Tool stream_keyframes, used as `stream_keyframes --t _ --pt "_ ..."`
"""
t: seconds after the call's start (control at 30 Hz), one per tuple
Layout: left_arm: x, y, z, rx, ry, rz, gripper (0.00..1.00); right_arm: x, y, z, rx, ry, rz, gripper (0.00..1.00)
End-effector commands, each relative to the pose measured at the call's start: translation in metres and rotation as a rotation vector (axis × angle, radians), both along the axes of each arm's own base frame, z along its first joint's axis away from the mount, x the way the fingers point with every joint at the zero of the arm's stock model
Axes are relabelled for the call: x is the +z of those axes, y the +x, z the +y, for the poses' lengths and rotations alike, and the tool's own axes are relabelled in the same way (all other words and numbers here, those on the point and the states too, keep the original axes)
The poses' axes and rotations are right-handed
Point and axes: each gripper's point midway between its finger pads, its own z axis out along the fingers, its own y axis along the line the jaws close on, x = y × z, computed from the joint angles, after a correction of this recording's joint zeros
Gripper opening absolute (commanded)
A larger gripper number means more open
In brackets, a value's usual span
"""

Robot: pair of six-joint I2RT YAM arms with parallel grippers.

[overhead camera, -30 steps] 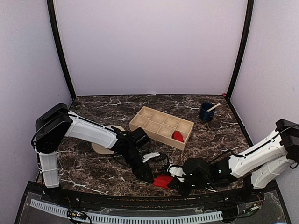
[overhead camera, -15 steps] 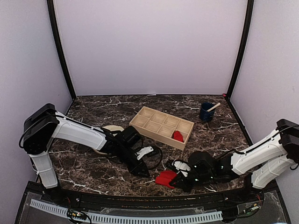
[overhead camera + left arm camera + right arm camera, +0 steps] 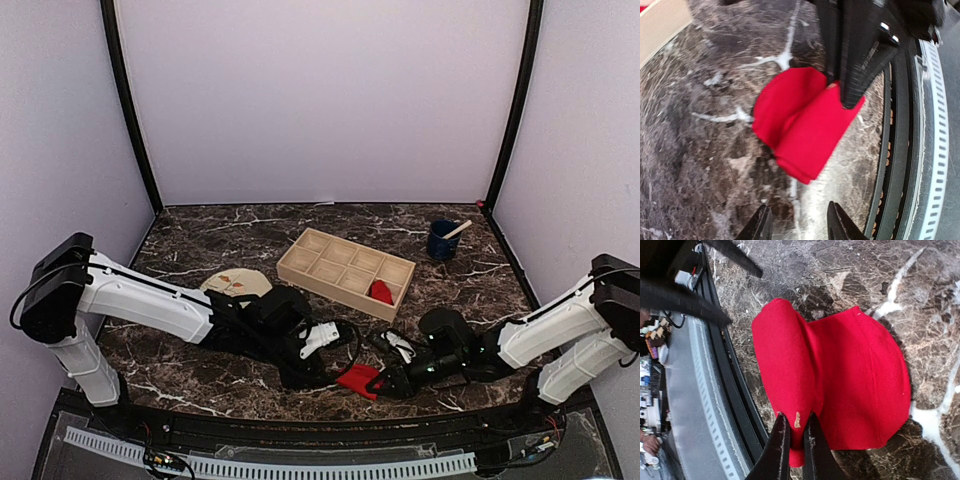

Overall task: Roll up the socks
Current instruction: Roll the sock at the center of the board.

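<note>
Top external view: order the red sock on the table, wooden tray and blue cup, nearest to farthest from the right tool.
1. Red sock, pinched in the right tool, front edge.
2. Wooden tray, behind it, centre.
3. Blue cup, back right.

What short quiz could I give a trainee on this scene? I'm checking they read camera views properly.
1. True or false: the right gripper pinches the red sock.
2. One word: is the left gripper open or shut?
3. Where is the other sock? A, in the left gripper; B, in the wooden tray; C, on top of the first sock.
Key: 1 true; 2 open; 3 B.
</note>
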Motion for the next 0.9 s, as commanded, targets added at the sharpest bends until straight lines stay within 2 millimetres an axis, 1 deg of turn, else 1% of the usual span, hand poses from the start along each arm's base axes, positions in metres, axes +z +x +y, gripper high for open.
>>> stream_keyframes --t 0.0,0.2,0.43,0.6,0.73,0.87 --pt "0.012 0.005 -0.007 -0.029 -0.003 -0.157 0.41 0.009 -0.004 0.003 -0.002 0.085 0.106 0.0" --pt "0.017 0.003 -0.015 -0.066 -0.007 -0.222 0.42 0.002 -0.007 0.002 0.002 0.084 0.183 0.0" --pt "0.014 -0.01 -0.025 -0.142 0.022 -0.312 0.43 -0.001 -0.011 0.002 -0.007 0.106 0.267 0.0" --pt "0.015 -0.019 -0.029 -0.193 0.023 -0.362 0.44 0.0 -0.013 0.001 -0.019 0.127 0.305 0.0" --pt "0.012 -0.027 -0.032 -0.238 0.029 -0.396 0.46 0.002 -0.013 0.002 -0.022 0.137 0.319 0.0" --pt "0.003 -0.032 -0.036 -0.27 0.053 -0.429 0.46 0.003 -0.014 0.002 -0.02 0.144 0.331 0.0"
